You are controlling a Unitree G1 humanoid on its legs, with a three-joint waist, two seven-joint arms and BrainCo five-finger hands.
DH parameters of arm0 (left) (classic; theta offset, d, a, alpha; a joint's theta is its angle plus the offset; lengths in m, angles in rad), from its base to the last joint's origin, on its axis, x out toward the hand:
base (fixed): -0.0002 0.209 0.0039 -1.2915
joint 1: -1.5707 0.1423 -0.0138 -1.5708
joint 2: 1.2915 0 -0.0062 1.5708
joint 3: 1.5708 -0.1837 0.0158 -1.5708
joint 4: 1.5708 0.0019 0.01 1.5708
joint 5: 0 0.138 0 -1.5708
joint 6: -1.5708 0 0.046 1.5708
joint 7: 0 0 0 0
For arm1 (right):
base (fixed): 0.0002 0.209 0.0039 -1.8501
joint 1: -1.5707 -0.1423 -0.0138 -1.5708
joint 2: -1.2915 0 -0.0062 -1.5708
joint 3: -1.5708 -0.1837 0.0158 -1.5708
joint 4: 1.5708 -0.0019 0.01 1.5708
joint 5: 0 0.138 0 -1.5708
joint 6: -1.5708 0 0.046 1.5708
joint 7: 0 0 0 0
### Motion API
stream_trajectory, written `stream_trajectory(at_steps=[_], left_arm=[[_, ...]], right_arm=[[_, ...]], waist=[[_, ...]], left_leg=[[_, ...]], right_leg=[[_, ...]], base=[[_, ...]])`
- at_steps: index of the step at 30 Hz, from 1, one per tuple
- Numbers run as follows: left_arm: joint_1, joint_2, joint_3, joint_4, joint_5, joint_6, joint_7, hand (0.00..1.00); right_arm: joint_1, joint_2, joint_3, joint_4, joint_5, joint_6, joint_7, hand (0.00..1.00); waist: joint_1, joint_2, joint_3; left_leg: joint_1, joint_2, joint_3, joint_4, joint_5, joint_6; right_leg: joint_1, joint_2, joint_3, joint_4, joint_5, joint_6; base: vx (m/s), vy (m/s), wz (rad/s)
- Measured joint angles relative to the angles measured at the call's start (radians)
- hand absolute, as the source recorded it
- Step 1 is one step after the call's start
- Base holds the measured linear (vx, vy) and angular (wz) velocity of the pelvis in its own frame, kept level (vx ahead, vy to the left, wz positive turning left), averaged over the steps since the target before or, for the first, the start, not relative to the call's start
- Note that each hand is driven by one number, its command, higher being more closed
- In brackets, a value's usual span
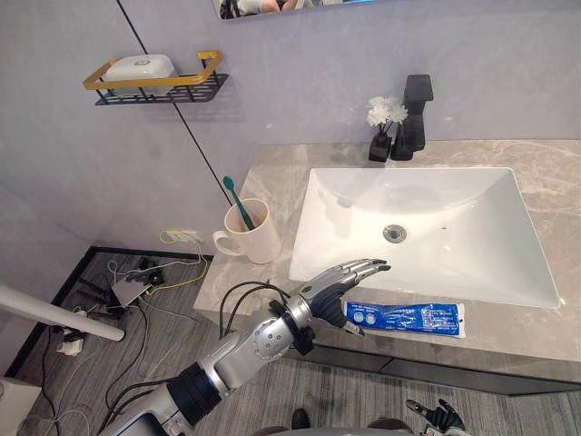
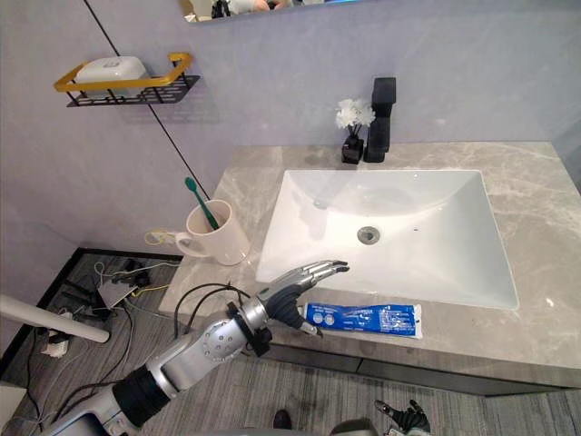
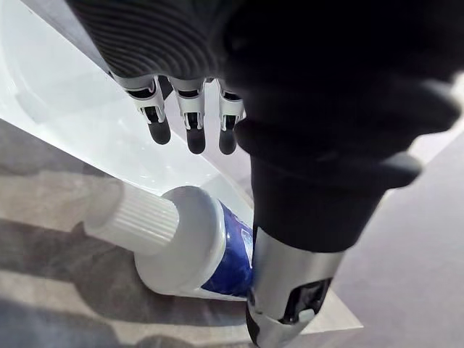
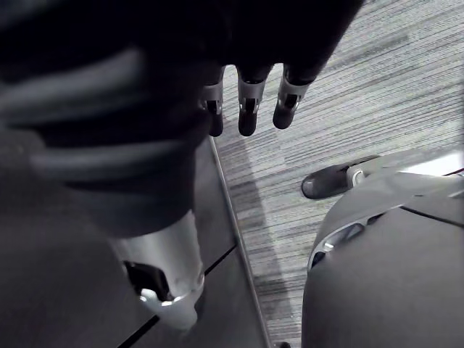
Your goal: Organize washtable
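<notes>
Toothpaste tube [image 1: 408, 318] lies flat on the counter's [image 1: 545, 173] front strip, just in front of the sink [image 1: 436, 195] and parallel to its near rim. Tube is blue with white print too small to read, far end crimped flat. The left wrist view shows a ribbed white cap [image 3: 134, 217] and a white shoulder, with the rest of the tube cut off behind the thumb.

Left hand [image 1: 329, 292] hovers at the cap end: fingers [image 1: 363, 269] straight, spread out over the sink rim, holding nothing, thumb angled down beside the tube. Can't tell if the thumb touches it.

Right hand [image 4: 246, 112] hangs low over grey striped floor, fingers relaxed, empty.

Sink is a glossy white rectangle with a metal drain; counter is grey veined stone. A white mug [image 1: 250, 234] at the left corner holds a green toothbrush [image 1: 236, 195], its head sticking up out of it. Black faucet [image 1: 413, 118] and a small black vase of white flowers [image 1: 383, 127] stand behind the sink. Wall shelf [image 1: 159, 84], black wire with a gold rail, carries a white box [image 1: 141, 66].
</notes>
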Motion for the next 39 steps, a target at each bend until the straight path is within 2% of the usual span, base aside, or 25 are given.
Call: stream_trajectory(at_steps=[22, 23, 28, 30, 35, 39], left_arm=[[-0.002, -0.023, 0.000, 0.055, 0.043, 0.000, 0.000, 0.00], [-0.002, -0.024, -0.001, 0.055, 0.043, 0.000, 0.000, 1.00], [-0.003, -0.022, -0.006, 0.077, 0.045, -0.001, 0.002, 1.00], [-0.041, -0.044, 0.001, 0.093, 0.046, 0.020, 0.019, 1.00], [-0.083, -0.050, 0.021, 0.103, 0.043, 0.028, 0.024, 1.00], [-0.094, -0.051, 0.021, 0.098, 0.040, 0.027, 0.020, 1.00]], right_arm=[[0.000, 0.001, 0.000, -0.001, 0.000, 0.001, -0.001, 0.00], [0.000, 0.001, 0.000, -0.001, 0.000, 0.001, -0.001, 0.00], [0.000, 0.001, 0.000, -0.001, 0.000, 0.001, -0.001, 0.00], [-0.002, 0.002, 0.000, -0.001, 0.000, 0.002, -0.001, 0.00], [-0.005, 0.001, 0.000, -0.002, 0.000, 0.003, -0.001, 0.00], [-0.008, 0.002, 0.000, -0.002, 0.000, 0.003, -0.001, 0.00]], waist=[[-0.001, 0.001, 0.008], [-0.001, 0.001, 0.008], [-0.001, 0.001, 0.008], [0.000, 0.000, 0.009], [-0.025, 0.005, 0.020], [-0.026, 0.005, 0.022]], left_leg=[[-0.004, 0.000, 0.011, -0.003, 0.000, -0.001], [-0.004, 0.000, 0.011, -0.004, 0.000, -0.001], [-0.004, -0.001, 0.016, -0.005, 0.000, -0.001], [-0.010, -0.001, 0.020, -0.005, 0.000, -0.001], [-0.010, 0.001, 0.021, -0.006, 0.000, -0.001], [-0.010, 0.001, 0.022, -0.005, 0.000, -0.001]], right_leg=[[0.000, 0.000, 0.004, -0.019, 0.012, 0.003], [0.000, 0.000, 0.004, -0.019, 0.012, 0.003], [-0.002, -0.001, 0.008, -0.023, 0.016, 0.005], [-0.002, 0.000, 0.011, -0.040, 0.028, 0.005], [-0.002, 0.003, 0.013, -0.043, 0.028, 0.005], [-0.003, 0.002, 0.015, -0.043, 0.028, 0.005]], base=[[0.00, -0.002, -0.01], [0.00, 0.000, 0.00], [-0.04, -0.013, -0.02], [-0.04, -0.014, -0.05], [0.00, -0.024, -0.02], [0.00, -0.016, -0.01]])
